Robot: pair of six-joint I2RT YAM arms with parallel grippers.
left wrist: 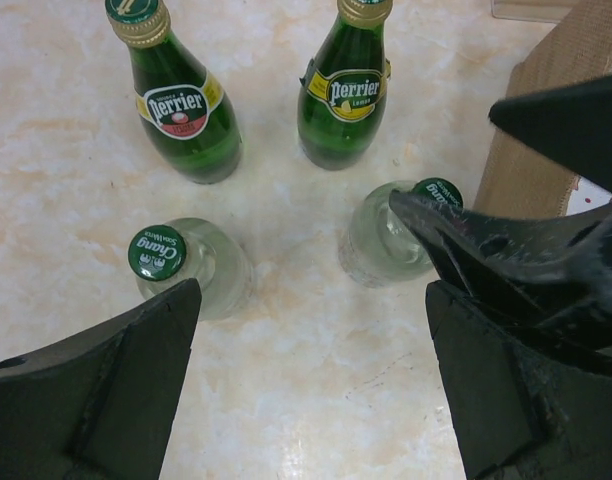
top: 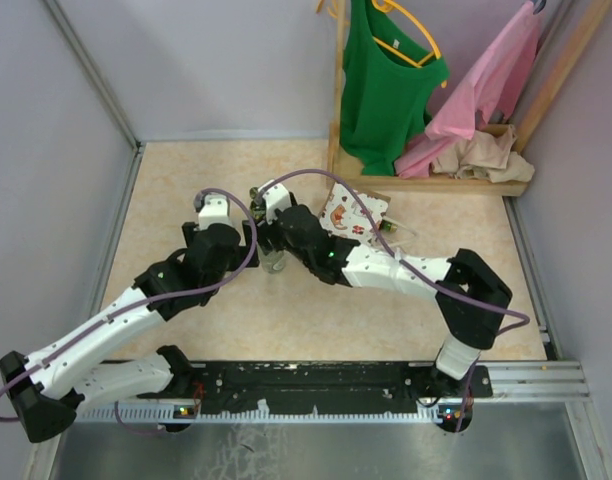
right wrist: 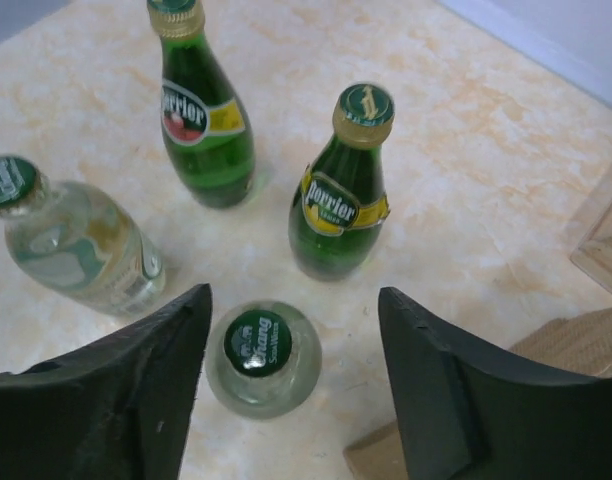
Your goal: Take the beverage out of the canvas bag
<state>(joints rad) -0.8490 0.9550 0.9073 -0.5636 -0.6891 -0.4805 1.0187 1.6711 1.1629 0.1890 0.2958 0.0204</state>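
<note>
Right gripper (right wrist: 292, 310) spread, clear green-capped bottle (right wrist: 263, 358) upright between its fingers, canvas bag (right wrist: 586, 345) just beside.

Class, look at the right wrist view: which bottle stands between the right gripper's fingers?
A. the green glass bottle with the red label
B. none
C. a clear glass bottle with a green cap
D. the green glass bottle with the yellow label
C: a clear glass bottle with a green cap stands upright between the fingers of the right gripper.
</note>
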